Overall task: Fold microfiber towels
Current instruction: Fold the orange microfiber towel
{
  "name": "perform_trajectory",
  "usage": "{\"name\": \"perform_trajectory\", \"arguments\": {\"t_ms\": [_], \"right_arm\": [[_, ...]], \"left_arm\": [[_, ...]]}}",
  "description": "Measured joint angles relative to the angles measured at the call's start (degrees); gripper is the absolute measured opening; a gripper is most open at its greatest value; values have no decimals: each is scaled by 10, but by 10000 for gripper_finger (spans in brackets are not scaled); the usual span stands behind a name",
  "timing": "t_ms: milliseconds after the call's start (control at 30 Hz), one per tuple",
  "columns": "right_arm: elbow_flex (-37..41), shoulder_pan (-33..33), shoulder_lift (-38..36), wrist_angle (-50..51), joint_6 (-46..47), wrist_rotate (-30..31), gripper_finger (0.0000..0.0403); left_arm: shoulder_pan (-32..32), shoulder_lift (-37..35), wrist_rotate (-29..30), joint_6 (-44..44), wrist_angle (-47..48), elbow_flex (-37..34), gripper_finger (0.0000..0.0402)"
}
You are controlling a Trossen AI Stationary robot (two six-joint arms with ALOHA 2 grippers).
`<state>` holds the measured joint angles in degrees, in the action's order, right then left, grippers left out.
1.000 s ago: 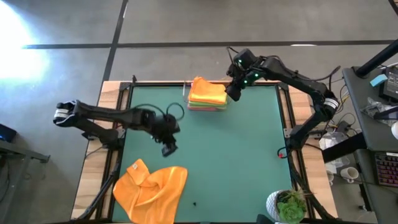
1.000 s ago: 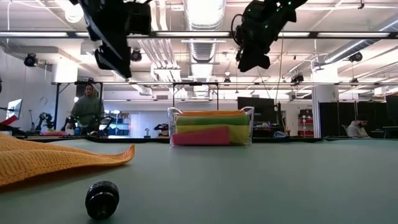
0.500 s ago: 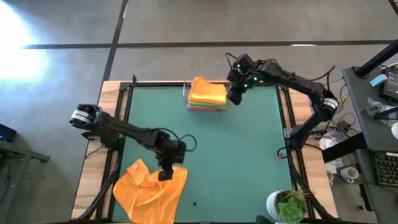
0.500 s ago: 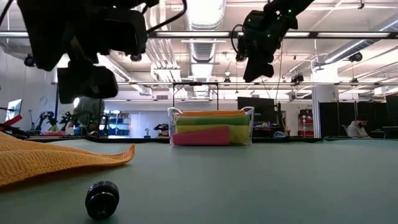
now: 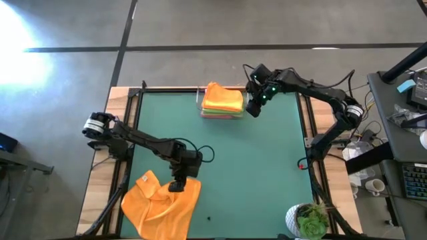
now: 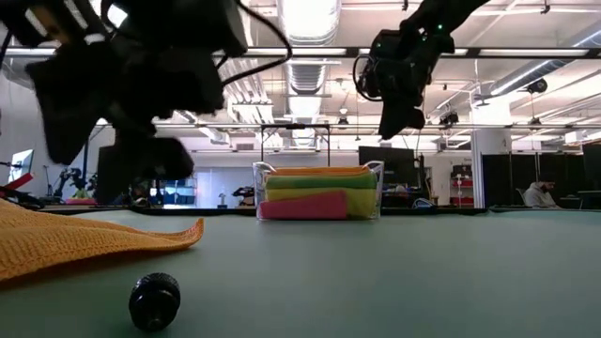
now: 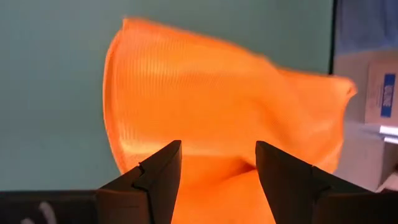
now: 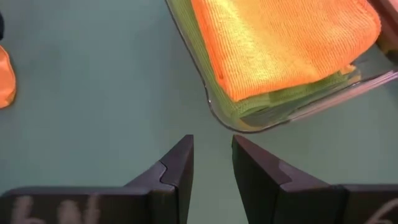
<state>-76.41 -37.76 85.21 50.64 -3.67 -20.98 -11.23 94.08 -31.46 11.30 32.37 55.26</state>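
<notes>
Because the left pincer (image 5: 176, 187) hangs partly open and empty over the rumpled orange towel (image 5: 160, 203) near the surface's front-left corner, it may pinch several layers.

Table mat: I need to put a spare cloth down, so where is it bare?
The green mat is bare between the clear tray at the far edge and the loose orange towel. Crowded: the near left corner, where the left gripper hovers open over that towel, with a small black knob beside it.
</notes>
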Motion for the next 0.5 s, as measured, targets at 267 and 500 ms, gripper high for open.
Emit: {"name": "perform_trajectory", "arguments": {"t_ms": [267,500], "right_arm": [[1,0,-11,2,8,0,100],[1,0,-27,1,6,0,100]], "left_arm": [[15,9,-15,-42,-23,-41,189],[32,54,-35,-43,-39,-48,189]]}}
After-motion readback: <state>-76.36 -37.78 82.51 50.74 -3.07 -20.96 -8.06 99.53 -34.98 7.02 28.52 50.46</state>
